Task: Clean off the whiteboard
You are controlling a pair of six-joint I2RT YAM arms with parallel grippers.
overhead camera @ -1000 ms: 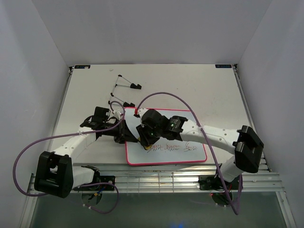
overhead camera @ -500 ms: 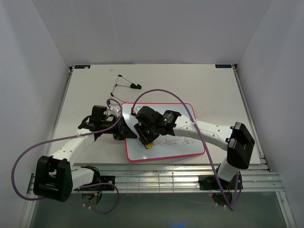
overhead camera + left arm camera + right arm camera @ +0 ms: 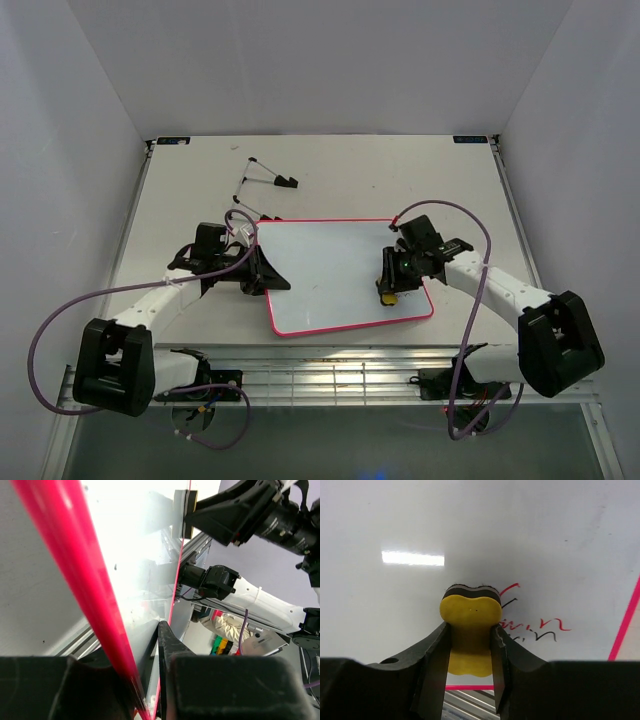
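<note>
My right claw (image 3: 470, 635) is clamped tight on the waist of the eraser (image 3: 470, 611), and the left claw (image 3: 262, 276) is pinched shut on the left edge of the whiteboard (image 3: 330, 272), which is tilted up on that side. The eraser is soft yellow foam, lobed like a peanut, with a thin dark felt layer at its far end pressed to the board, so I judge it could squash, twist or creep out of the jaws if I push down hard. A few thin red and black pen strokes (image 3: 535, 625) sit just right of the claw, close to the pink-red rim. A wipe that way could run off the rim, catch the foam on it, or miss the strokes nearest the corner. The board is hard, glossy and slick, throwing back a bright bar of light beyond the claw. With only the left claw's narrow bite on its thin rim (image 3: 75, 580), a sideways drag could skid or pivot it on the matte pale surface
</note>
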